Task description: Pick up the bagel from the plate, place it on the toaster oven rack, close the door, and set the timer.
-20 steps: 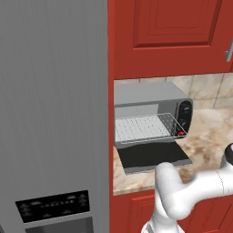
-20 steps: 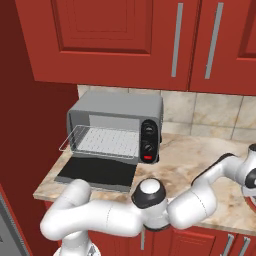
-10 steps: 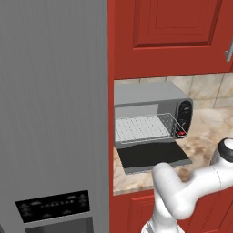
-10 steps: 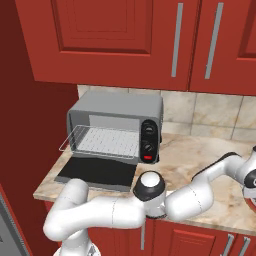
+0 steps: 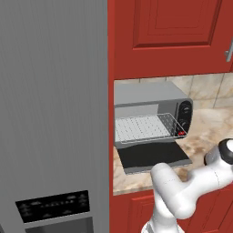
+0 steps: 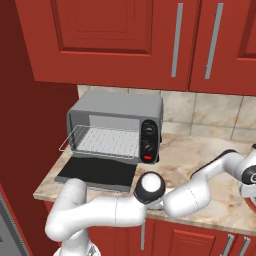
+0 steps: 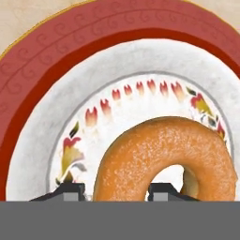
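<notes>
In the hand view the claw [image 7: 115, 190] sits low over the bagel [image 7: 165, 157], its two dark finger tips [image 7: 71, 190] rising at the bottom edge. One tip stands on the outer side of the bagel's near limb, the other in the centre hole, so the limb lies between them. A gap shows between the left tip and the bread, but any contact is cut off at the bottom edge, so I cannot tell whether the claw has clamped. The bagel lies flat on the plate [image 7: 56, 89], which has a broad red rim and a white middle painted with small red and yellow marks. Pale marbled bench [image 7: 18, 14] shows beyond the plate's rim.

In the left base view the grey toaster oven [image 5: 150, 102] stands on the bench [image 5: 205, 127] under red cabinets [image 5: 173, 36], beside a tall grey fridge [image 5: 54, 113]. The door [image 5: 152, 154] hangs open, lying flat in front of the oven. The toaster oven rack [image 5: 143, 127] juts partly out of the opening and is bare.

In the right base view the oven [image 6: 117, 107], its open door [image 6: 97, 172] and the drawn-out rack [image 6: 107, 142] sit on the bench's [image 6: 200, 155] left part, well apart from where the arm [image 6: 125, 207] reaches across to the far right edge.
</notes>
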Available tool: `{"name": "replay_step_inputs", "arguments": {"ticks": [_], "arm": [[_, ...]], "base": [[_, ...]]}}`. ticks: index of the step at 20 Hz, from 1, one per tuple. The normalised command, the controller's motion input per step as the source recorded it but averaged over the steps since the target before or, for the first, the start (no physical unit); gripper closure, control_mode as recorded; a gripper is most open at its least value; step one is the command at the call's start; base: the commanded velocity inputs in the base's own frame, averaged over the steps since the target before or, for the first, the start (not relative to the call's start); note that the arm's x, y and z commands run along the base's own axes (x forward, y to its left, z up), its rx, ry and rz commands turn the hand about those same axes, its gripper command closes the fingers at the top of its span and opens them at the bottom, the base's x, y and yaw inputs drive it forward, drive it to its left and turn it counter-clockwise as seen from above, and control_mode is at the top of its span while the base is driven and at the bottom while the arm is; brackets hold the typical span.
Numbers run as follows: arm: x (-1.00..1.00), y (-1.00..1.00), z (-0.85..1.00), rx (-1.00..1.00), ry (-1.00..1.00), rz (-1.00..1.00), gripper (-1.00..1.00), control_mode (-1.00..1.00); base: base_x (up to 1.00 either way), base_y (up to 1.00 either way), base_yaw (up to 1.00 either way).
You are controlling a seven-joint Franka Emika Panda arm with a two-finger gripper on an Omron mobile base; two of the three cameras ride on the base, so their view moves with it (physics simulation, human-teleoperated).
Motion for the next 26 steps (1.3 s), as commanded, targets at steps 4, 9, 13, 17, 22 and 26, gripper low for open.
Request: {"name": "replay_step_inputs", "arguments": {"ticks": [4,9,13,17,22,26], "arm": [[0.00,0.13,-0.35,0.00,0.07,0.00,1.00,-1.00],[-0.19,0.15,-0.08,0.00,0.05,0.00,1.00,-1.00],[-0.46,0.32,0.65,0.00,0.00,0.00,1.00,-1.00],[-0.41,0.61,0.97,0.02,0.00,0.00,1.00,-1.00],[-0.42,0.97,0.64,0.00,0.00,0.00,1.00,-1.00],[-0.61,1.00,0.18,0.00,0.00,0.00,1.00,-1.00]], "base": [[0.00,0.00,0.00],[0.00,0.00,0.00],[0.00,0.00,0.00],[0.00,0.00,0.00],[0.00,0.00,0.00],[0.00,0.00,0.00]]}}
